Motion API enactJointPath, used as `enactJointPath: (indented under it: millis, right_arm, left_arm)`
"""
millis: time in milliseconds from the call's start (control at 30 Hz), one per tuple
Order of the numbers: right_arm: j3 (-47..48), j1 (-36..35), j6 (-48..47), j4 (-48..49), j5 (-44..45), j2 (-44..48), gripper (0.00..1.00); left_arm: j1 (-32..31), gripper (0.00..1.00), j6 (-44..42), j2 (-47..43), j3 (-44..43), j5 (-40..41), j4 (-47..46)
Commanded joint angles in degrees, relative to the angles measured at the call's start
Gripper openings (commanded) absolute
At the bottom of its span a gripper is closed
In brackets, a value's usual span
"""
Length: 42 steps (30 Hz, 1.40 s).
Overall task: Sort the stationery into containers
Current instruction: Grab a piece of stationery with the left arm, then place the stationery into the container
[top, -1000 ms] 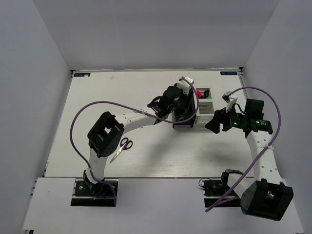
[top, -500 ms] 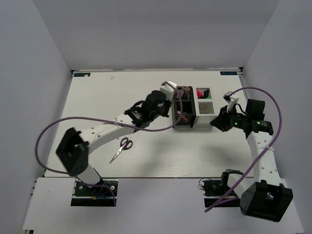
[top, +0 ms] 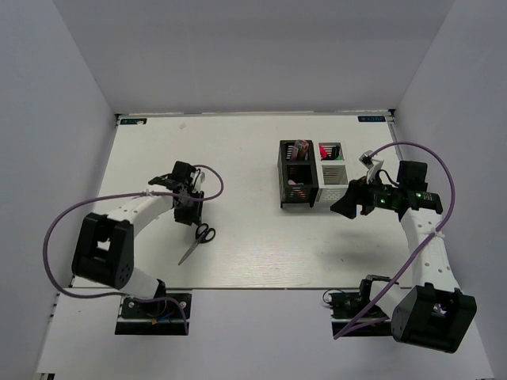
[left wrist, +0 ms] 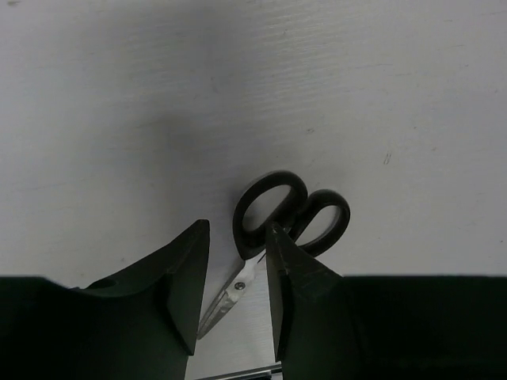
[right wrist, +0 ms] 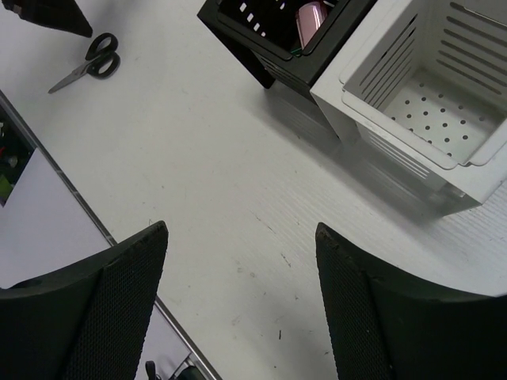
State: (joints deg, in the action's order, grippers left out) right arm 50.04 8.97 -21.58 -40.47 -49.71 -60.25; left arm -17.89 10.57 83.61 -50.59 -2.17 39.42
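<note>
Left hand (left wrist: 235, 297) hovers half open and empty, straddling black-handled steel scissors (left wrist: 273, 212) on the white desk (left wrist: 356, 95); next, we judge, it must close and lift them.

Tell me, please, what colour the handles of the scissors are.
Black; the scissors show it best in the left wrist view.

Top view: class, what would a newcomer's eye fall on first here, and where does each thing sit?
The black scissors lie alone at left, with the left end effector open just above their handles. At centre right, the black holder and white holder stand side by side, a pink tube showing in the black one. The right end effector hangs wide open beside the white one.
</note>
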Motion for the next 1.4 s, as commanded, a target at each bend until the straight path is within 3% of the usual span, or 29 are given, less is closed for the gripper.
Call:
enactJointPath:
  millis: [0, 300, 633, 733, 867, 933, 1000, 1033, 1067, 1100, 1233, 1367]
  right_arm:
    - [1.29, 0.17, -0.83, -0.31, -1.62, 1.27, 0.77]
    - [1.20, 0.43, -1.53, -0.40, -1.09, 0.92, 0.77]
    - [1.37, 0.78, -1.88, -0.66, -1.70, 1.71, 0.78]
    - [1.38, 1.13, -1.80, -1.01, -1.97, 1.80, 0.78]
    - [1.20, 1.40, -1.80, -1.10, -2.75, 2.33, 0.81]
    - [1.20, 1.57, -1.45, -1.10, -2.84, 2.24, 0.90]
    - [1.20, 1.40, -1.44, -0.84, -2.85, 2.07, 0.90]
    - [1.37, 1.40, -1.70, -1.01, -2.93, 1.72, 0.83]
    - [1.72, 1.49, -1.88, -1.19, -0.76, 1.10, 0.58]
    - [1.90, 1.40, -0.14, -1.02, 1.53, 0.23, 0.01]
    - [1.38, 1.57, 4.88, 4.07, 24.16, -1.19, 0.00]
    - [-0.21, 1.84, 9.36, 10.76, 38.60, 0.13, 0.00]
  left_arm:
    - [1.36, 0.45, -2.04, 2.33, -1.87, -7.84, -1.62]
    - [1.28, 0.41, -2.66, 7.70, -1.71, -7.33, -3.21]
    - [-4.17, 0.18, -3.62, 11.22, -1.36, 9.01, -0.84]
    - [-5.57, 0.01, -3.45, 11.92, -1.18, 10.61, -0.57]
    - [-6.02, 0.00, -1.43, 8.50, -2.23, 8.16, -0.66]
    - [-6.71, 0.00, 1.11, 3.70, -3.28, 2.89, -1.44]
    - [-7.85, 0.00, 4.61, 1.30, -7.32, -2.26, -2.41]
    - [-8.82, 0.00, 5.68, -0.54, -9.68, -5.53, -4.77]
    - [-9.61, 0.00, 6.82, -1.78, -12.32, -8.43, -5.92]
    - [-11.27, 0.00, 9.01, -2.66, -14.69, -10.03, -9.06]
    - [-17.86, 0.00, 16.05, -1.27, -22.17, -14.51, -19.09]
    - [-22.27, 0.00, 19.84, 6.02, -31.47, -16.72, -28.60]
